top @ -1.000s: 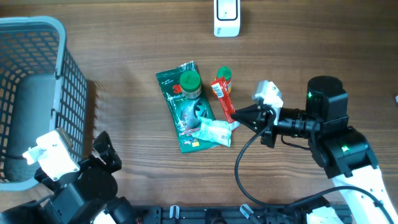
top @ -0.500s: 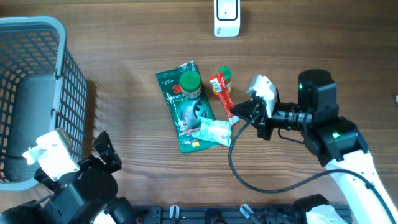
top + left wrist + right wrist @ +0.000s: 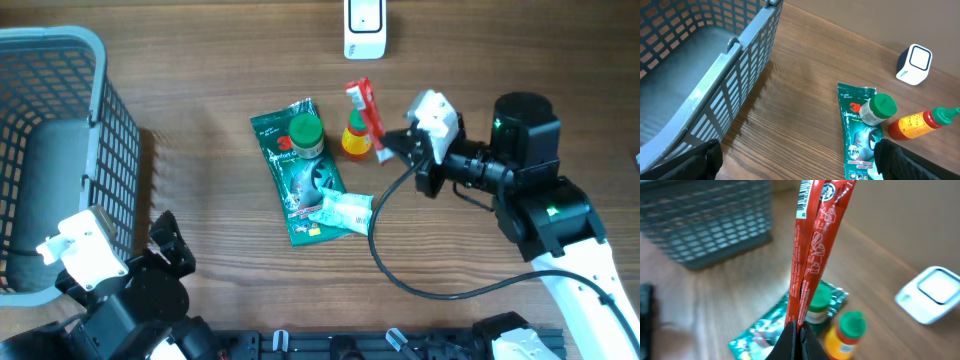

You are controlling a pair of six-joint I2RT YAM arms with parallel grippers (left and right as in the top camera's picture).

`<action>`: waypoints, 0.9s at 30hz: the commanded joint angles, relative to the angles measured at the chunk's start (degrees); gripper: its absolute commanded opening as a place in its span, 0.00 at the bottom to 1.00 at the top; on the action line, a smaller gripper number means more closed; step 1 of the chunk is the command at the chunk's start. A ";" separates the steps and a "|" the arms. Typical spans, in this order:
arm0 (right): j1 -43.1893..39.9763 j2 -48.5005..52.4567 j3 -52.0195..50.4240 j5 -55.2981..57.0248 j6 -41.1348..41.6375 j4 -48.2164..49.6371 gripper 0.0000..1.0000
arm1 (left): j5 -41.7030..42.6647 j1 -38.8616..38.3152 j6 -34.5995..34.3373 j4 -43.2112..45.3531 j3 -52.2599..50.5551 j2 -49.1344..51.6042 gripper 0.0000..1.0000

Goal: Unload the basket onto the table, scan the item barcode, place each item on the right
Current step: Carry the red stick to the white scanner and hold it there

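Starting at the left, a grey basket (image 3: 60, 45) is noted at the far-left table edge. The left gripper (image 3: 800, 165) is parked near it, jaws spread wide, nothing held. At centre a green packet (image 3: 303, 185) is recorded with a green-lidded jar (image 3: 305, 132) resting on it and an orange bottle (image 3: 355, 138) just right of the jar.

The red sachet (image 3: 812, 255) is held clear of the table above the bottle, pinched at its lower end by the right gripper (image 3: 797, 330), jaws clamped on it. The white scanner (image 3: 364, 28) sits at the far edge, well apart.

Risk: the sachet is thin and gripped at one end only, so the free end may flop or twist. The barcode (image 3: 802, 200) near that tip could then be turned from the scanner. Slip from the narrow pinch is also judged possible.

The right arm is extended leftward from the right side, fingers pointing toward table centre.
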 commanded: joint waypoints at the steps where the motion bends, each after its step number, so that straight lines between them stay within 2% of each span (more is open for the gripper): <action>1: 0.28 0.26 1.20 7.30 -0.72 2.25 0.04 | -0.33 0.22 -0.96 -0.04 -0.09 0.15 1.00; 4: 0.28 0.28 1.20 8.76 -0.55 5.11 0.04 | -0.33 0.22 -0.96 -0.04 -0.09 0.15 1.00; 10: 0.28 0.50 1.20 24.00 -1.75 13.00 0.04 | -0.33 0.22 -0.96 -0.04 -0.09 0.15 1.00; 12: 0.28 0.94 1.18 27.15 -4.98 15.85 0.04 | -0.33 0.22 -0.96 -0.04 -0.09 0.15 1.00; 14: 0.28 3.52 1.18 32.50 -11.69 19.28 0.04 | -0.33 0.22 -0.96 -0.04 -0.09 0.15 1.00; 17: 0.28 8.83 1.18 37.68 -14.10 23.50 0.04 | -0.33 0.22 -0.96 -0.04 -0.09 0.15 1.00; 19: 0.28 13.99 1.18 37.68 -19.37 27.19 0.04 | -0.33 0.22 -0.96 -0.04 -0.09 0.15 1.00; 23: 0.28 23.30 1.18 43.85 -21.51 41.64 0.04 | -0.33 0.22 -0.96 -0.04 -0.09 0.15 1.00; 27: -0.81 34.12 1.25 43.52 -25.16 56.61 0.04 | -0.35 0.22 -0.96 -0.04 -0.09 0.15 1.00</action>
